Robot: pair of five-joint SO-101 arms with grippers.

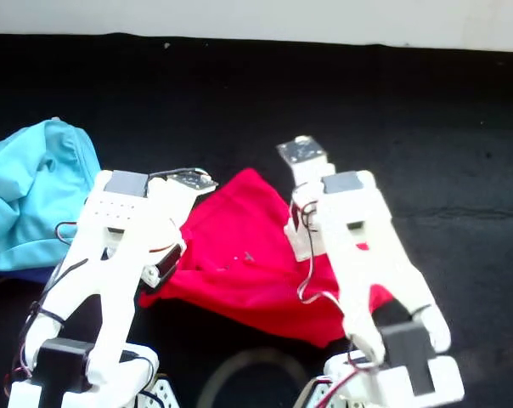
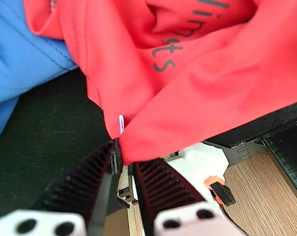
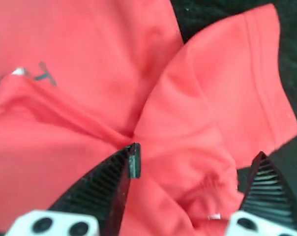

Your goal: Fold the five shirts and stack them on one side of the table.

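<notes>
A red shirt [image 1: 244, 263] lies crumpled in the middle of the black table, between my two arms. My left gripper [image 2: 124, 153] is shut on a folded edge of the red shirt [image 2: 197, 88], right beside a small white tag [image 2: 121, 124]; from above it sits at the shirt's left edge [image 1: 188, 181]. My right gripper [image 3: 195, 158] stands open just above the red shirt [image 3: 89, 98], with bunched cloth and a sleeve [image 3: 252, 83] between its fingers. The right arm [image 1: 354, 238] covers the shirt's right part in the high view.
A light blue shirt [image 1: 31, 195] lies heaped at the table's left edge, close to the left arm [image 1: 112, 255], and it touches the red one [image 2: 20, 54]. The black table [image 1: 324, 93] is bare at the back and right. A cable loop [image 1: 239, 365] lies at the front.
</notes>
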